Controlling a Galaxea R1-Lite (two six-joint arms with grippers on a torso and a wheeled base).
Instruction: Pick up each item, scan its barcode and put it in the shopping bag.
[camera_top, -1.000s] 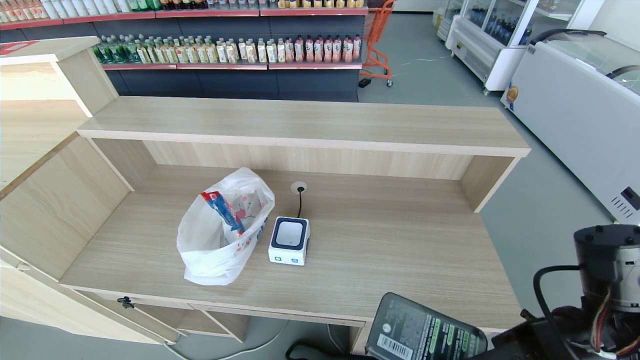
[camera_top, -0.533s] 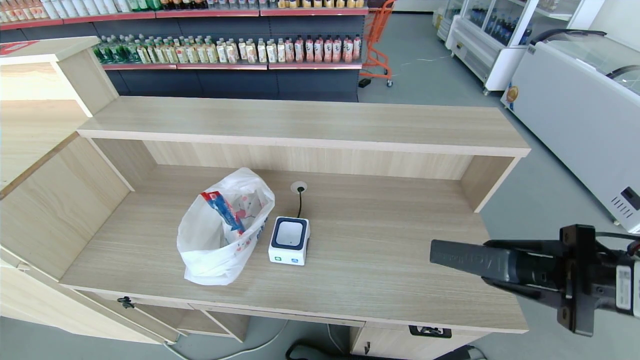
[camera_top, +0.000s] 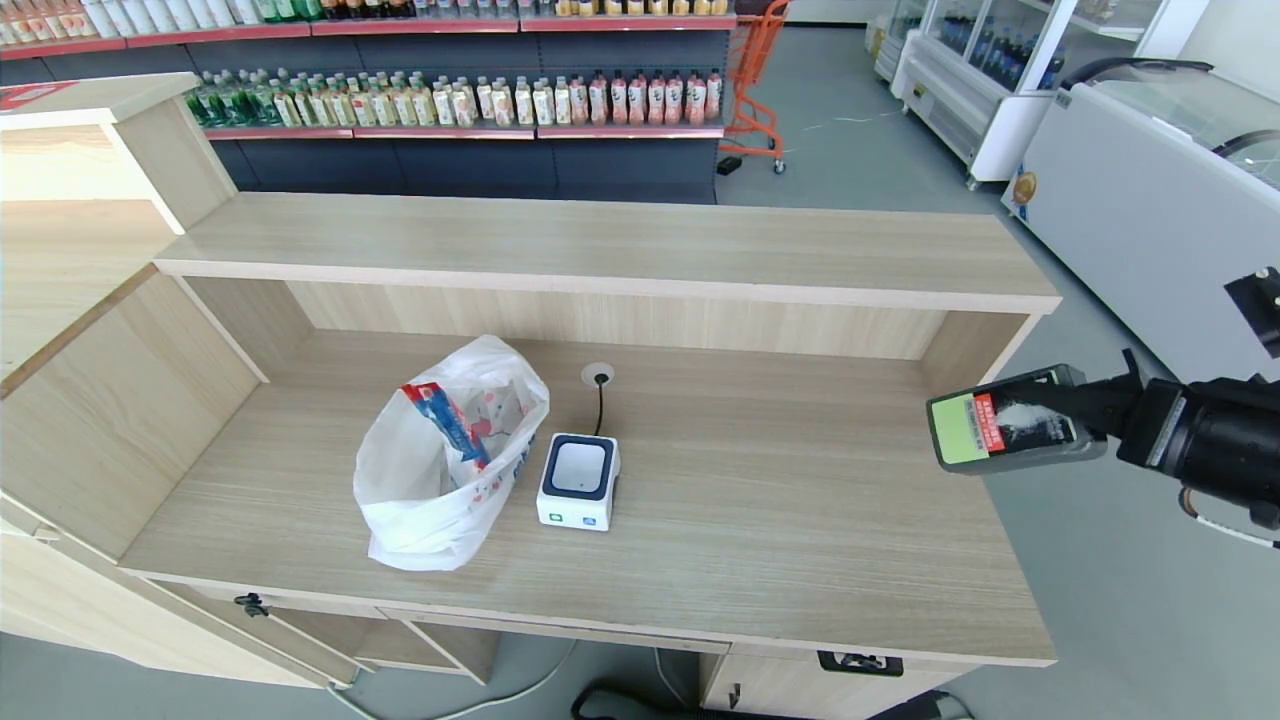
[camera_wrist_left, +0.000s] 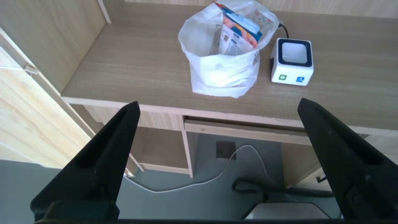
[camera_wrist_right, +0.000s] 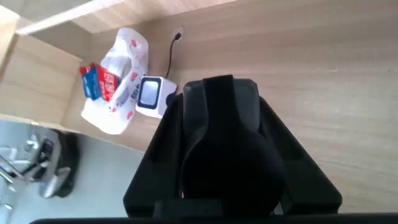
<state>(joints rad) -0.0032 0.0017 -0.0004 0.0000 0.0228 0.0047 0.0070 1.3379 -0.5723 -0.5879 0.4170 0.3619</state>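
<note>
Right gripper (camera_top: 1088, 415): clamped on a dark pack (camera_top: 985, 425), which is held off the surface at the counter's (camera_top: 780, 520) right edge, green-and-red end toward the scanner (camera_top: 579, 480). The pack is well apart from both scanner and bag (camera_top: 430, 500).

Left gripper (camera_wrist_left: 219, 112): wide, holding nothing, in front of the counter's front edge and facing the bag.

Counter: light wood, with a raised ledge along the back edge and side walls.
- Scanner sits left of centre, window up. Its cable (camera_top: 600, 405) runs to a hole near the back wall.
- White bag stands just left of the scanner, nearly touching it, mouth open, with 1 red-blue packet (camera_top: 445, 420) upright inside.
- Nothing lies between pack and scanner.

Room: shop floor, with bottle shelves (camera_top: 450, 100) behind the counter, an orange trolley (camera_top: 755, 80) and freezers (camera_top: 1150, 200) to the right.
</note>
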